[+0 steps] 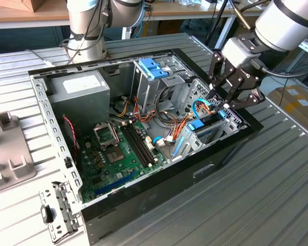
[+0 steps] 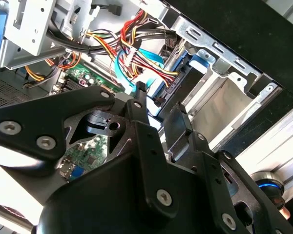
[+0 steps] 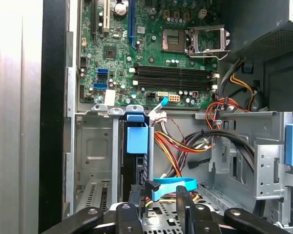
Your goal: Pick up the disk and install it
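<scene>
The metal bay hides much of the disk (image 1: 209, 132) in the exterior view: only its black top edge and two blue tabs show, standing in the drive bay at the open computer case's (image 1: 226, 154) front corner, on the exterior view's right. The gripper (image 1: 227, 102) hangs just above that bay; whether its fingers pinch anything there cannot be told. In the first wrist view the disk (image 3: 136, 161) sits upright in a grey metal slot, its blue tab (image 3: 138, 140) toward the motherboard (image 3: 151, 53), its lower end cut off behind the black fingers (image 3: 136, 200), which stand close together on either side of a light-blue cable loop (image 3: 173, 185). Red, yellow and orange wires (image 3: 176, 146) crowd beside it. The second wrist view is largely blocked by the gripper's black linkages (image 2: 151, 161); past them the blue carrier (image 2: 200, 61) shows against the bay wall. The grey power supply (image 1: 79, 92) lies well apart at the far corner.
</scene>
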Controlling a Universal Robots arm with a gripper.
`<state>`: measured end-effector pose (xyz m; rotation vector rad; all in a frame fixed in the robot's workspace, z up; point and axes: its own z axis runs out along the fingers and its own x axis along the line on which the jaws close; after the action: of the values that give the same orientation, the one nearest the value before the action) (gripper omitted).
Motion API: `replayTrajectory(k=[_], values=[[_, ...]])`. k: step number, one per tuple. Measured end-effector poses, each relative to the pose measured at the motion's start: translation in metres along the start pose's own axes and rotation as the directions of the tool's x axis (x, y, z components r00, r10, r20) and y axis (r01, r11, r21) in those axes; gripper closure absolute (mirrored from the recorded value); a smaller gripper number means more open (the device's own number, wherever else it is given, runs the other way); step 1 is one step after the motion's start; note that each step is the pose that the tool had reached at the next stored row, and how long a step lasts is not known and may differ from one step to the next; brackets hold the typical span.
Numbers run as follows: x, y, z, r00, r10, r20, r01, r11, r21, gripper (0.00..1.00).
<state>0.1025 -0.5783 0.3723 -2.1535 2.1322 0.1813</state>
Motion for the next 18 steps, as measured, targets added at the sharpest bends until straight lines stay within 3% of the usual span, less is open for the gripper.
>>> replayTrajectory(k=[8,15,16,18], values=[[0.0024,0.0001,0.0078,1.0,0.0,-0.0003,0.0,1.0,0.0,0.58],[0.0026,0.0001,0.0086,1.0,0.0,-0.0003,0.0,1.0,0.0,0.58],[0.0026,0.0,0.0086,1.0,0.0,-0.0002,0.0,1.0,0.0,0.59],[0.0026,0.0,0.0087,1.0,0.0,-0.0003,0.0,1.0,0.0,0.73]])
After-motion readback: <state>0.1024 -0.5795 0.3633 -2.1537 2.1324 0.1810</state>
